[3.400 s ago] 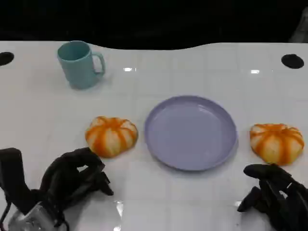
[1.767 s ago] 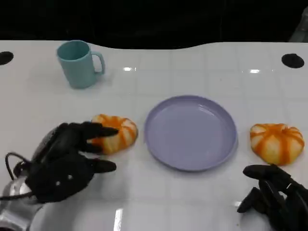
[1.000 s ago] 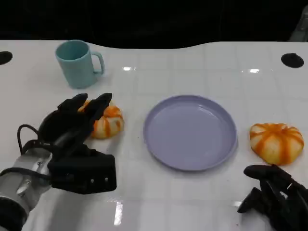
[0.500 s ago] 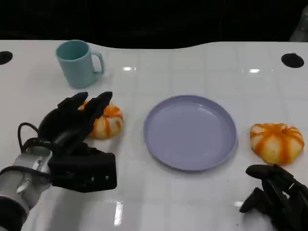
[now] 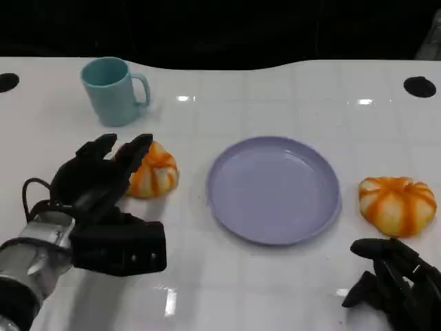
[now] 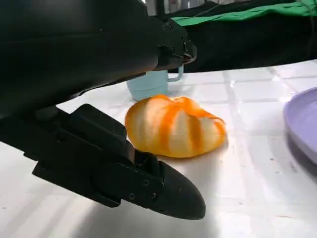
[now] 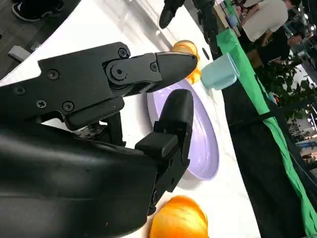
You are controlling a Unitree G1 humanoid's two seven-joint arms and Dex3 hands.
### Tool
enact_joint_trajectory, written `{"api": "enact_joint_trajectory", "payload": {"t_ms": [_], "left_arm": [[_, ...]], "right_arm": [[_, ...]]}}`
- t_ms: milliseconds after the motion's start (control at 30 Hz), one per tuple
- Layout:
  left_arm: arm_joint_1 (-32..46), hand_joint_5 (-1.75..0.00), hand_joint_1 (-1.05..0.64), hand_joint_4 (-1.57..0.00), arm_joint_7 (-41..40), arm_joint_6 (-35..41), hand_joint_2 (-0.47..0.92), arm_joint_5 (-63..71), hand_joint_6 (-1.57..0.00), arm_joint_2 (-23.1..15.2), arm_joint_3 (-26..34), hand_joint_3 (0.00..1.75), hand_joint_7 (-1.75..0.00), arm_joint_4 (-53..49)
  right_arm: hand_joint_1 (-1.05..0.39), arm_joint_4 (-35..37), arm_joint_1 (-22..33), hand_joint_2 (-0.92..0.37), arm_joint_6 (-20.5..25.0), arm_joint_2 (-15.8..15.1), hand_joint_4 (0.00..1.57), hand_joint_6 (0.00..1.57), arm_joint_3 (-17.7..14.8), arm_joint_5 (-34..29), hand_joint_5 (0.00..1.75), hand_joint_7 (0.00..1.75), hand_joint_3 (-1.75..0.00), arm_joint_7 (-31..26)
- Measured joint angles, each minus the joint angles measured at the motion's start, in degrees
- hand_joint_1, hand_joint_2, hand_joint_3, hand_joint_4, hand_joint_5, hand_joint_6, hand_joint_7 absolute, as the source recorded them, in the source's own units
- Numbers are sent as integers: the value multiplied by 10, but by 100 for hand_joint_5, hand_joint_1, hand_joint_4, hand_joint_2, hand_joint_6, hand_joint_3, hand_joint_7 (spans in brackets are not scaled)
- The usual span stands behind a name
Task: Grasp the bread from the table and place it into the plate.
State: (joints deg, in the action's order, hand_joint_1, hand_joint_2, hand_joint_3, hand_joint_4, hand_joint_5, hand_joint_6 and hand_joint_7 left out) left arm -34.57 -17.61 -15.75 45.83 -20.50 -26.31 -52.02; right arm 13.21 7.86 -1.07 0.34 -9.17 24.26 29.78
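Two orange-and-white striped bread rolls lie on the white table either side of a lilac plate [image 5: 273, 187]. My left hand [image 5: 96, 187] reaches over the left bread [image 5: 156, 172]. In the left wrist view the fingers [image 6: 99, 44] arch above this bread [image 6: 173, 127] and the thumb [image 6: 124, 173] lies in front of it, with a gap showing; nothing is gripped. The right bread [image 5: 397, 204] sits just beyond my right hand [image 5: 393, 286], which hovers low over the table with its fingers apart and holds nothing. The right wrist view shows the plate [image 7: 203, 139] and the right bread [image 7: 181, 218].
A teal mug [image 5: 112, 90] stands at the back left, just beyond the left bread. Two dark round holes [image 5: 419, 87] mark the table's far corners. Beyond the table's rear edge it is dark. People stand far off in the right wrist view.
My left hand came in from the lower left, reached the left bread and nudged it back and leftward; in the last half second it barely shifted. My right hand stayed put.
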Motion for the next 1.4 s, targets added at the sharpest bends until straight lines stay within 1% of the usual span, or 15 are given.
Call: {"api": "enact_joint_trajectory", "payload": {"t_ms": [167, 333, 467, 667, 800, 867, 900, 967, 1033, 1067, 1133, 1200, 1267, 1300, 1400], "left_arm": [[-30, 0, -105, 0, -26, 11, 90, 7, 0, 18, -16, 10, 0, -59], [-74, 0, -105, 0, -35, 13, 90, 7, 0, 40, -33, 9, 0, -124], [-94, 0, -105, 0, -40, 15, 91, 7, 0, 49, -42, 10, 0, -155], [-141, 0, -105, 0, -16, 48, 88, 7, 0, 74, -63, 9, 0, -203], [-150, 0, -105, 0, 9, 57, 84, 5, -1, 82, -71, 7, -1, -210], [-150, 0, -98, 0, 23, 58, 79, 4, -7, 83, -71, 4, -5, -210], [-150, 0, -97, 0, 30, 59, 78, 3, -6, 83, -71, 4, -9, -210], [-150, -4, -86, -3, 41, 61, 78, -1, -1, 83, -71, 1, -29, -208], [-150, -6, -83, -3, 51, 65, 77, -2, 0, 83, -71, 1, -34, -205], [-150, -8, -76, -6, 54, 67, 77, -4, -1, 83, -71, 1, -35, -204], [-150, -21, -72, -2, 66, 71, 77, -7, -1, 83, -72, 0, -34, -200], [-150, -30, -64, 0, 78, 75, 77, -8, -9, 83, -73, 0, -24, -194], [-150, -32, -63, 0, 88, 79, 77, -9, -11, 85, -74, 0, -20, -190], [-150, -31, -57, -2, 91, 81, 78, -10, -16, 86, -74, 0, -14, -188], [-150, -25, -52, -6, 95, 84, 78, -14, -22, 91, -75, 0, -5, -188]], "right_arm": [[-62, -1, 1, -92, 0, 0, 65, 74, 0, 0, 148, 91, -18, 0], [-63, -4, 3, -92, 0, 0, 65, 74, 0, 0, 147, 91, -19, 1], [-64, -4, 5, -92, -1, 0, 64, 75, 0, -1, 148, 91, -18, 1], [-64, -5, 7, -92, -1, 1, 64, 75, 3, 0, 150, 90, -17, 1], [-64, -5, 7, -92, -1, 1, 63, 75, 3, 1, 150, 90, -16, 3], [-63, -6, 7, -92, 0, 1, 64, 75, 3, 2, 150, 90, -17, 3], [-63, -6, 8, -92, 0, 1, 64, 75, 3, 3, 150, 90, -17, 4], [-64, -6, 8, -92, 0, 1, 64, 76, 3, 4, 150, 90, -17, 6], [-64, -8, 10, -92, 0, 1, 65, 76, 4, 4, 150, 90, -17, 6], [-64, -9, 11, -92, 0, 1, 64, 75, 4, 3, 149, 90, -17, 6], [-63, -11, 12, -92, 2, 1, 64, 75, 5, 3, 150, 90, -18, 6], [-63, -15, 14, -92, 2, 1, 64, 75, 5, 3, 150, 90, -19, 6], [-63, -18, 14, -92, 3, 0, 64, 75, 5, 3, 150, 90, -19, 6], [-63, -19, 14, -92, 3, 0, 64, 74, 5, 3, 150, 91, -21, 6], [-63, -25, 18, -92, 3, 0, 63, 72, 6, 2, 151, 92, -22, 6]]}}
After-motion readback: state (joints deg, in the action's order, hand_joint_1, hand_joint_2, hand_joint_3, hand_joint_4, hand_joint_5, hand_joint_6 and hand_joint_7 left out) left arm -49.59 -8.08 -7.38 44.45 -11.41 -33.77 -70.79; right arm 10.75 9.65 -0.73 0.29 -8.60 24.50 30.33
